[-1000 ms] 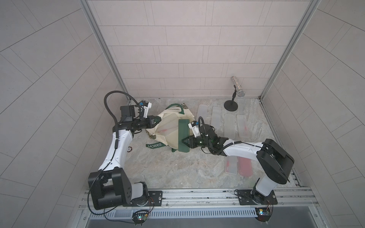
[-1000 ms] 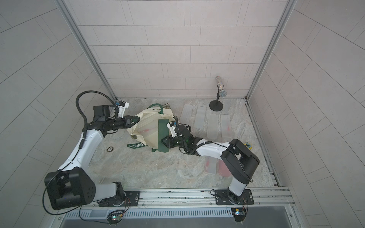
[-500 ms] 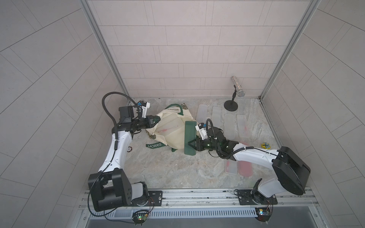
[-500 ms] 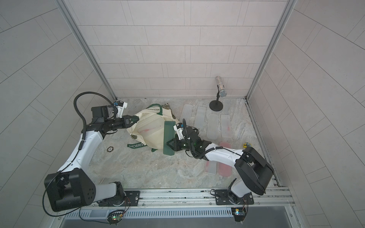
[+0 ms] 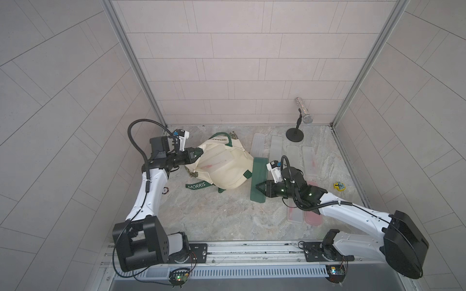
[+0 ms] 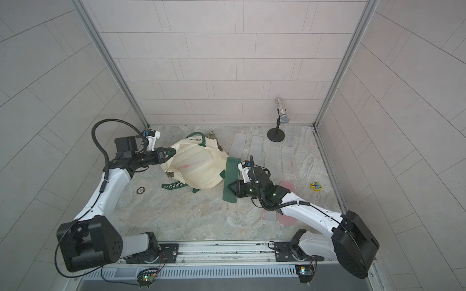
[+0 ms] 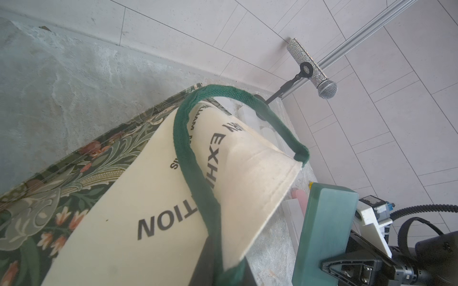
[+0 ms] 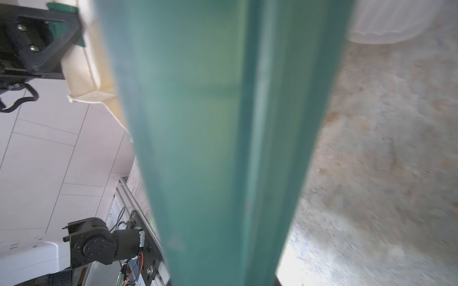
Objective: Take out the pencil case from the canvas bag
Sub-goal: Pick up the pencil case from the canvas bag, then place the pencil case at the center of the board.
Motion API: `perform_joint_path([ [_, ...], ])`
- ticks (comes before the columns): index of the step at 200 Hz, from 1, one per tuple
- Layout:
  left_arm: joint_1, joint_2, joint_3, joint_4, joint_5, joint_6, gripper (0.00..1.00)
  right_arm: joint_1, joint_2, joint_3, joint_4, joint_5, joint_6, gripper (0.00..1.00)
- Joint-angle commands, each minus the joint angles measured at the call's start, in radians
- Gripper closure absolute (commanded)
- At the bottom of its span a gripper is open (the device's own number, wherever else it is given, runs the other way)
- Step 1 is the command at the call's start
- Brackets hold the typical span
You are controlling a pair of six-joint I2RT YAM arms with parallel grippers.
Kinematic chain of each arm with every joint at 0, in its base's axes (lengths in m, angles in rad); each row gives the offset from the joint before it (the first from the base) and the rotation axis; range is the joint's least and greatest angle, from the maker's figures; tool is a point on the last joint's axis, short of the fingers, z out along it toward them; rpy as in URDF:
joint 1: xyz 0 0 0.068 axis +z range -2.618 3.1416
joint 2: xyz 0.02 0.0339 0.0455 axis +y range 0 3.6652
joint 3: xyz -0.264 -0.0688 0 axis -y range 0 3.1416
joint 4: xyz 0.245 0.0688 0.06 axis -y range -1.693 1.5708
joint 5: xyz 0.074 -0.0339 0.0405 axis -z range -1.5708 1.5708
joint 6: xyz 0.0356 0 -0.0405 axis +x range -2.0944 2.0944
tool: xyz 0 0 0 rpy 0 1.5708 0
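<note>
The cream canvas bag lies slumped on the stone floor, with one green "MORRIS" strap trailing in front. My left gripper is shut on the bag's left edge where a green strap is sewn on; the left wrist view shows that strap running down into the jaws. The green pencil case is outside the bag, just right of it. My right gripper is shut on its long side. The case fills the right wrist view.
A glittery microphone on a black stand is at the back right. Several translucent cases lie flat behind the right arm, and pinkish ones under its forearm. A yellow token sits far right, a small ring by the left arm.
My right gripper has carried the green pencil case rightward, from overlapping the bag's mouth to clear of it. The left gripper has kept its hold on the bag and barely moved.
</note>
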Motion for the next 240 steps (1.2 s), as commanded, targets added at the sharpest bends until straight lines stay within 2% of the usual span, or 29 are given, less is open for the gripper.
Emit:
perform_joint_path([
  [1,0.012,-0.032,-0.015,0.042,-0.004,0.003,1.0,-0.035,-0.071,-0.042,-0.049,0.023,0.028,0.83],
  [39,0.018,-0.022,-0.015,0.057,0.013,-0.025,1.0,-0.111,-0.123,-0.089,-0.112,-0.002,0.046,0.83],
  [68,0.024,-0.025,-0.017,0.066,0.021,-0.043,1.0,-0.116,-0.127,-0.105,-0.112,-0.005,0.066,0.83],
  [104,0.033,-0.007,-0.024,0.077,0.016,-0.06,1.0,-0.119,-0.092,-0.121,-0.1,-0.009,0.108,0.83],
  [178,0.051,-0.013,-0.025,0.08,0.015,-0.062,1.0,-0.124,0.041,-0.155,0.04,-0.11,0.188,0.82],
  [240,0.067,-0.026,-0.033,0.09,0.024,-0.08,1.0,-0.128,0.104,-0.18,0.14,-0.137,0.232,0.81],
])
